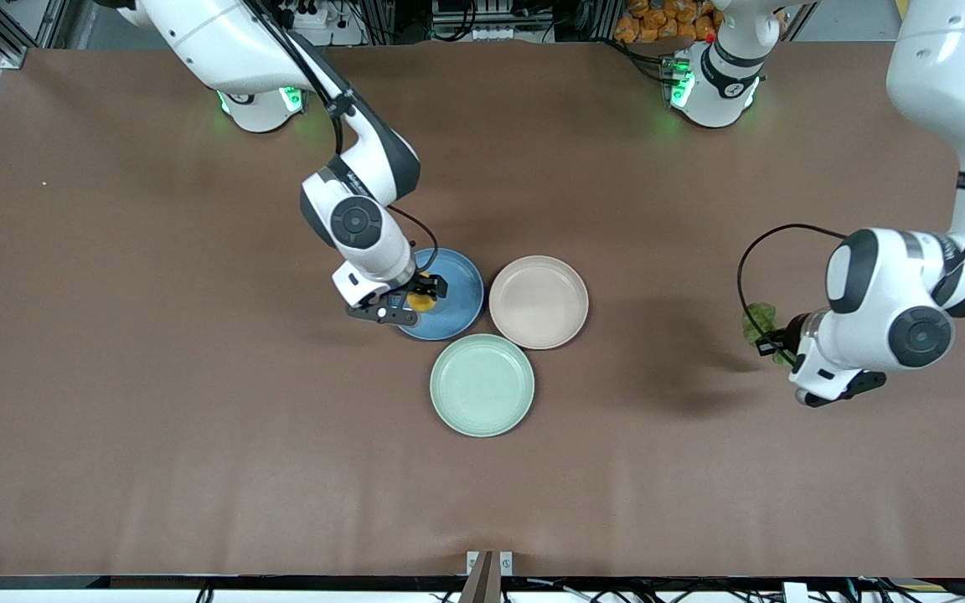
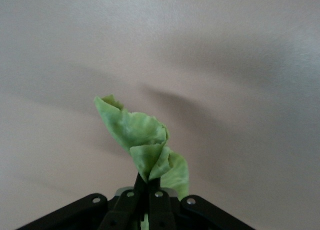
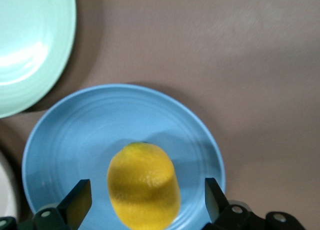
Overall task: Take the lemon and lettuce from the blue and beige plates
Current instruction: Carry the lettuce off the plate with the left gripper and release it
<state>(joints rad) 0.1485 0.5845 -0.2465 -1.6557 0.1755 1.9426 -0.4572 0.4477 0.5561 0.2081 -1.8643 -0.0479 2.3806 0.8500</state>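
Note:
The lemon [image 1: 421, 301] [image 3: 144, 186] lies on the blue plate [image 1: 457, 293] [image 3: 75, 145]. My right gripper [image 1: 424, 295] [image 3: 147, 200] is open and low over the blue plate, one finger on each side of the lemon with gaps between. The beige plate [image 1: 539, 301] beside the blue one holds nothing. My left gripper [image 1: 771, 342] [image 2: 148, 187] is shut on a green lettuce leaf [image 1: 759, 322] [image 2: 137, 137] and holds it above the bare table toward the left arm's end.
A pale mint-green plate [image 1: 482, 385] [image 3: 30, 44] with nothing on it sits nearer the front camera, touching the other two plates. The brown table [image 1: 156, 402] spreads wide on all sides.

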